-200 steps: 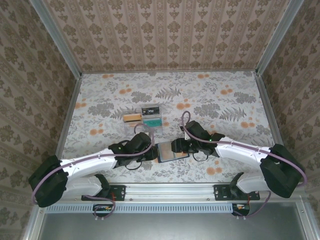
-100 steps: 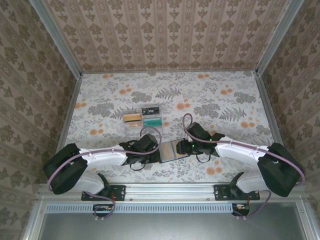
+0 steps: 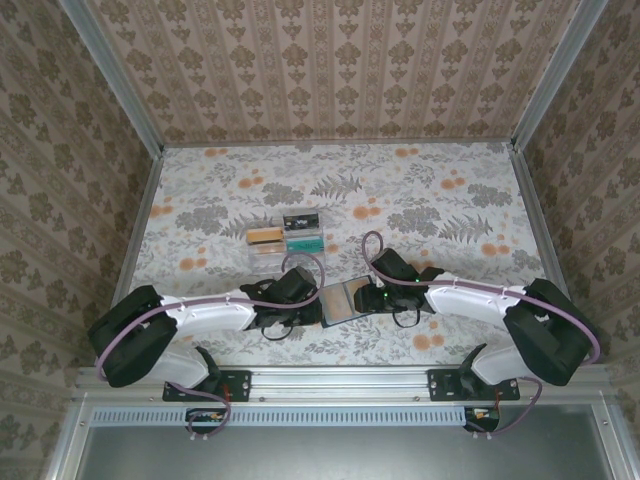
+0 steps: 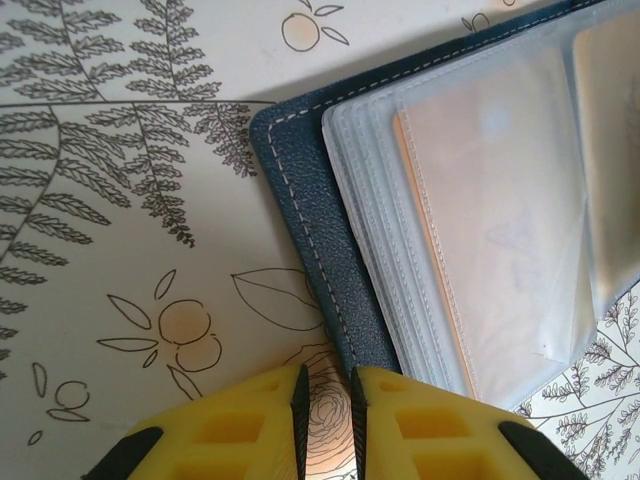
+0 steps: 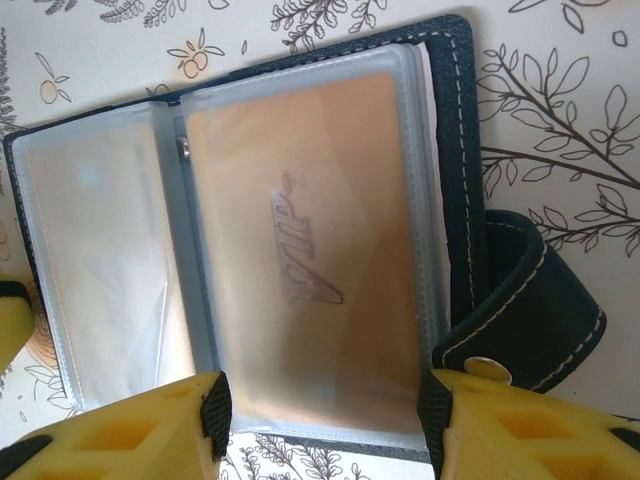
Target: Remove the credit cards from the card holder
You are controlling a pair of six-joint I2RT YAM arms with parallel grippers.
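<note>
Card holder lying open on bench between both arms | right gripper half open, straddling sleeved orange credit card, long axis pointing away from jaws | left gripper narrowed to empty slit at holder's left corner

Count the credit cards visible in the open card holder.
2. One orange VIP card lies on the right side of the card holder; one paler card lies on its left side. More may be hidden in the stacked sleeves.
</note>
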